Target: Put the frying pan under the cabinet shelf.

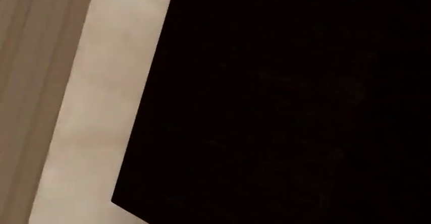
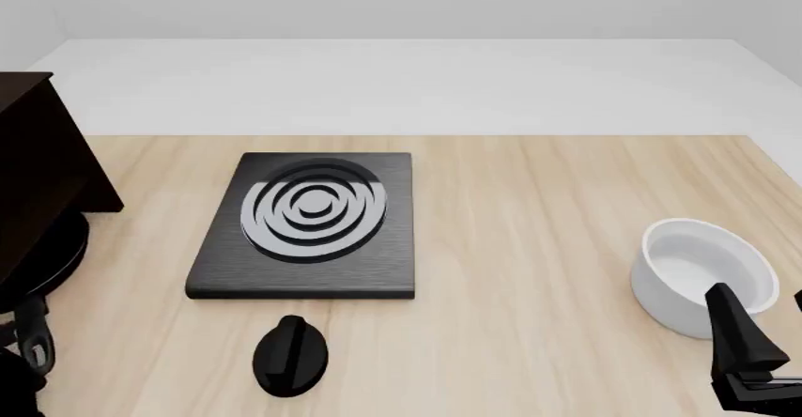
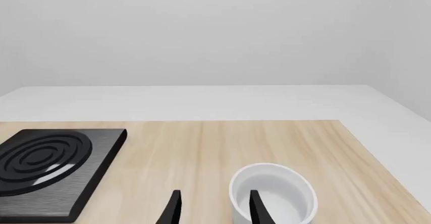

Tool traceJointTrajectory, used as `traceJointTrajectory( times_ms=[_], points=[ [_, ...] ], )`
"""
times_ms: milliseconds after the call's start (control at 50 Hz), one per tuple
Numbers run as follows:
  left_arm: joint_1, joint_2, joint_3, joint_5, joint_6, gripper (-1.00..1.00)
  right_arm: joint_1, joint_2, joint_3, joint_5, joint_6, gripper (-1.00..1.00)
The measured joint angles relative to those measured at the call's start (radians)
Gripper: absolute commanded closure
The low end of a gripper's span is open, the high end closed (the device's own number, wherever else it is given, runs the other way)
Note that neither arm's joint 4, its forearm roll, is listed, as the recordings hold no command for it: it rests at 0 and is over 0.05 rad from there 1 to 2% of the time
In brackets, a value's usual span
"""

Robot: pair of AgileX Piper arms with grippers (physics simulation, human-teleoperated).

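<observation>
The cabinet shelf [image 2: 44, 168] is a tall, almost black box at the table's far left edge, and it fills most of the left wrist view [image 1: 283, 103]. The frying pan [image 2: 51, 253] shows as a round black rim low beneath the cabinet. Its thin handle [image 2: 34, 337] ends in a loop and points toward the near edge. The left gripper's fingers cannot be made out against the dark. A black shape sits in the bottom-left corner of the front view. My right gripper [image 2: 764, 323] [image 3: 214, 209] hangs open and empty just in front of the white bowl.
A square black stove plate [image 2: 307, 224] [image 3: 47, 163] with white rings lies centre-left on the wooden table [image 2: 539, 229]. In front of it sits a black knob-like piece [image 2: 291, 353]. A white round bowl [image 2: 701, 276] [image 3: 273, 193] stands at the near right.
</observation>
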Motion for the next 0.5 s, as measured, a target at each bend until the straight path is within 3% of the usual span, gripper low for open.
traceJointTrajectory(
  times_ms=[80, 100, 200, 340, 500],
  points=[
    [0.000, 0.003, 0.001, -0.006, 0.000, 1.00, 0.000, 0.000, 0.000, 0.000, 0.000, -1.00],
    [-0.001, 0.001, 0.001, -0.002, 0.003, -1.00, 0.000, 0.000, 0.000, 0.000, 0.000, -1.00],
    [-0.009, 0.002, 0.001, -0.004, 0.008, -1.00, 0.000, 0.000, 0.000, 0.000, 0.000, -1.00],
    [-0.058, 0.003, 0.007, -0.014, 0.099, -1.00, 0.000, 0.000, 0.000, 0.000, 0.000, -1.00],
    [-0.128, -0.069, 0.022, 0.082, 0.157, -1.00, 0.000, 0.000, 0.000, 0.000, 0.000, -1.00]
  ],
)
